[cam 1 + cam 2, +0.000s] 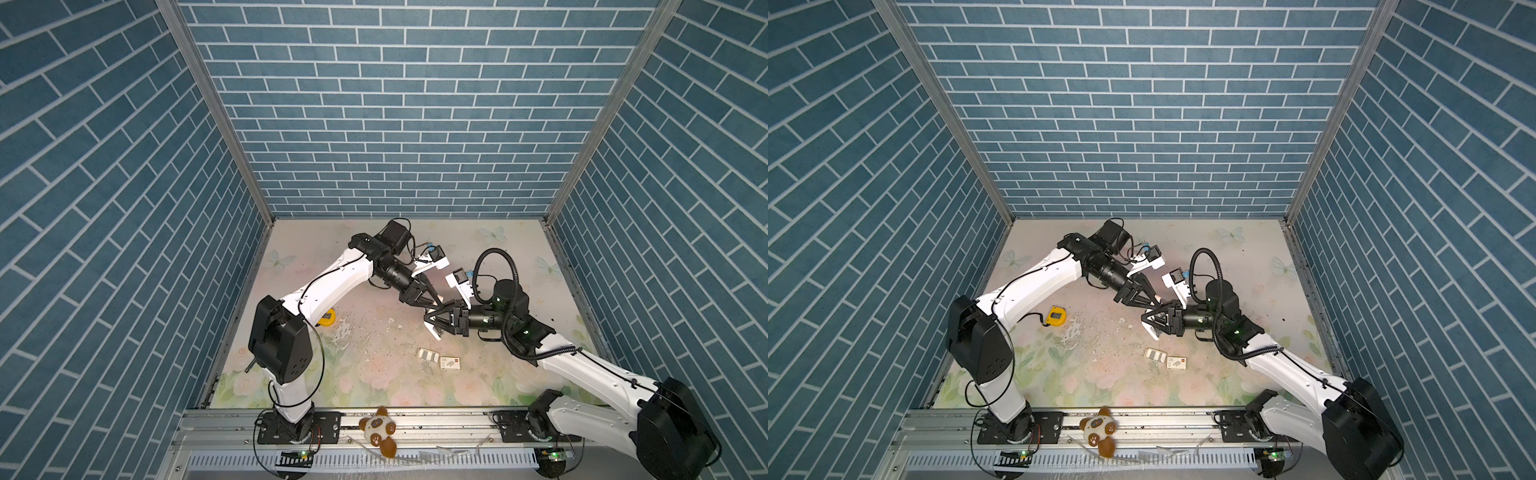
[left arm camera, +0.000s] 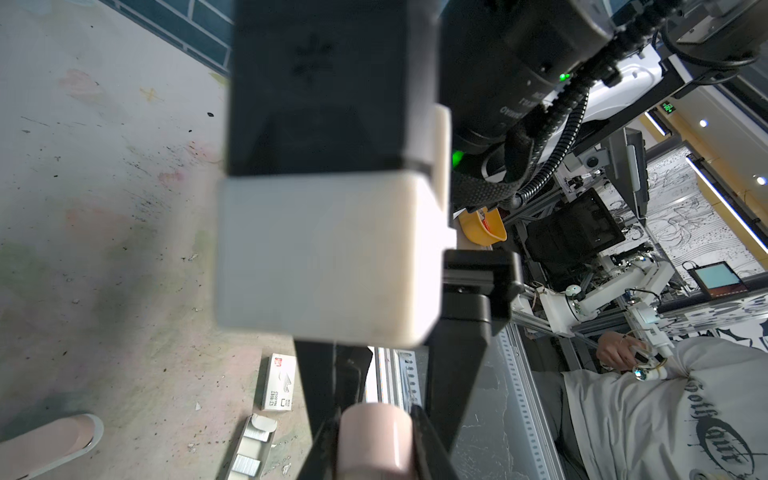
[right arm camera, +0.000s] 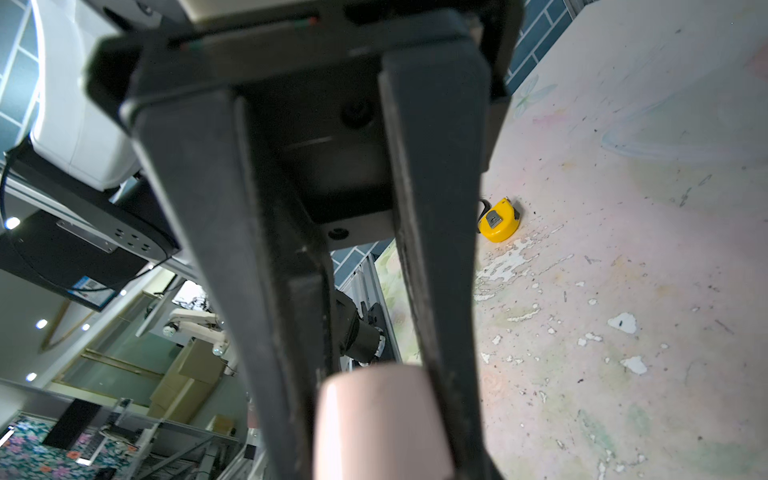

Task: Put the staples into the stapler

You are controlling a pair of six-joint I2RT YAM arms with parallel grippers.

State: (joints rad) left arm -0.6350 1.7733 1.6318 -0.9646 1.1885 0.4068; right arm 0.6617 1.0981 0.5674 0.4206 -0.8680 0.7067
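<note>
The pale pink stapler is held above the table, between both grippers. My left gripper is shut on one end of it. My right gripper comes from the opposite side, and its two dark fingers press against the stapler's other end. In both top views the two grippers meet tip to tip mid-table and hide most of the stapler. The staples lie as silvery strips in their open white tray on the table. The printed white sleeve lies beside it, below the right gripper.
A yellow tape measure lies on the table left of centre, partly behind the left arm in a top view. A plush toy sits on the front rail. The table surface is chipped and speckled.
</note>
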